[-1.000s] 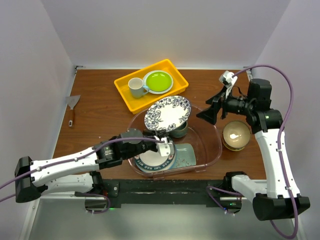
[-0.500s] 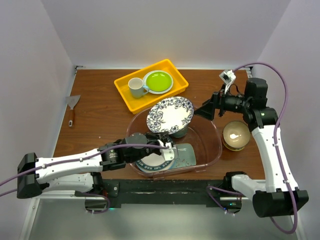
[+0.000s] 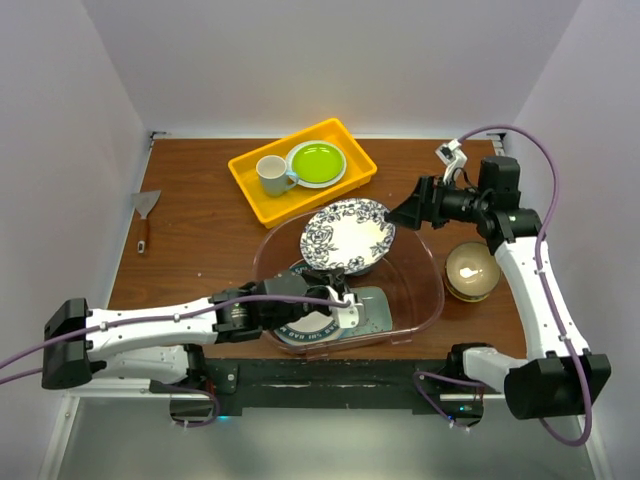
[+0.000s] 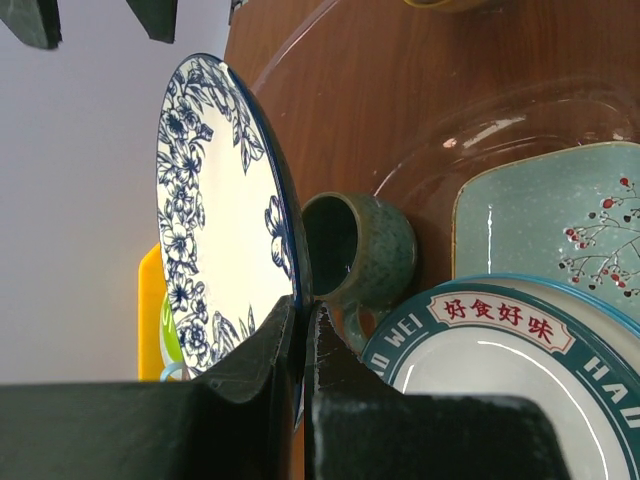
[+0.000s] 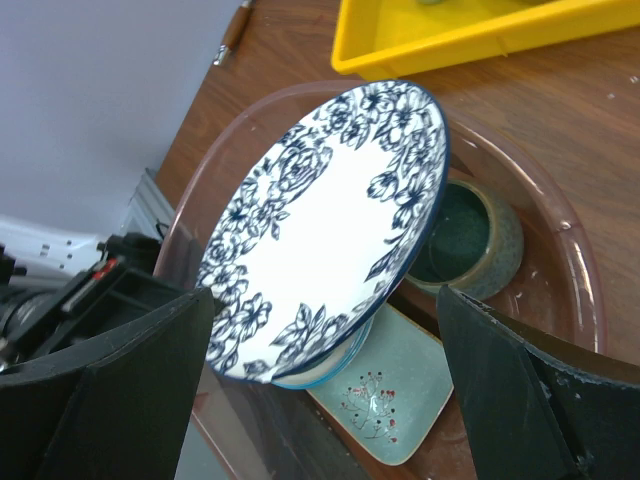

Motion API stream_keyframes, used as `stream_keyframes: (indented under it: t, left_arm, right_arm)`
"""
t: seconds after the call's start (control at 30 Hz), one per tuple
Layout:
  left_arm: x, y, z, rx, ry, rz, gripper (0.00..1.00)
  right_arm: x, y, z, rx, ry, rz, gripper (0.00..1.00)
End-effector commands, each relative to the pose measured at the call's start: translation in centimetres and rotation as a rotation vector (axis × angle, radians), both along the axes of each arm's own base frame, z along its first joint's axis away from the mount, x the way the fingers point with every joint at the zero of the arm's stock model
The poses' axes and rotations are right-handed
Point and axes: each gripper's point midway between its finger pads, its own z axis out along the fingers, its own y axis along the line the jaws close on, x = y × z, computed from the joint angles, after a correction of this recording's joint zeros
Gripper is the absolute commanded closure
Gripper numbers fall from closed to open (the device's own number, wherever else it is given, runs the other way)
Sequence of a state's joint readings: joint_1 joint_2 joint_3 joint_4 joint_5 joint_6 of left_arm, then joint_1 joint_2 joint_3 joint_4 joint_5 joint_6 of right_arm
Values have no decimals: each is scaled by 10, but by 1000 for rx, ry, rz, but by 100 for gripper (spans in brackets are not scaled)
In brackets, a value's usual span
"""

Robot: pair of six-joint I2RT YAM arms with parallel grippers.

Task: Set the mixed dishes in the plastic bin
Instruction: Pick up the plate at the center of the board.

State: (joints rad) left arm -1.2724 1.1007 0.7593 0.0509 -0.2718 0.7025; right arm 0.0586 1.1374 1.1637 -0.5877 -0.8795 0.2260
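Two arms serve us: the left end effector [image 4: 302,312] clamps the tilted blue-floral plate [image 3: 347,235] by its rim above the plastic bin [image 3: 436,290], and the right end effector [image 3: 402,216] hangs spread apart beside it.

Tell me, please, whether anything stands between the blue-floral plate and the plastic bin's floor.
Yes: the dark teal mug stands in the plastic bin under the blue-floral plate gripped by the left end effector; a mint-green tray and teal-rimmed plate cover the near floor.
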Motion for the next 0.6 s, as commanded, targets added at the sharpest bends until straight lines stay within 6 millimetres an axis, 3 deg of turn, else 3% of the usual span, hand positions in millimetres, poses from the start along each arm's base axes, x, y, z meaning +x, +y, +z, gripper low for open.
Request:
stream_keyframes:
  t: [0.0, 0.1, 0.13, 0.33, 0.57]
  left_arm:
    - [6, -18, 90, -228, -169, 15, 100]
    - [5, -24, 93, -221, -182, 14, 100]
    - [5, -25, 96, -222, -186, 16, 100]
    - [6, -31, 92, -193, -204, 29, 100]
    - [6, -31, 97, -198, -222, 35, 100]
  right_arm:
    - [19, -4, -11, -19, 55, -94, 5]
    - [25, 0, -20, -30, 104, -95, 14]
    - [26, 3, -25, -41, 124, -90, 21]
    - [28, 9, -31, -98, 146, -97, 44]
    - [27, 13, -32, -83, 167, -82, 78]
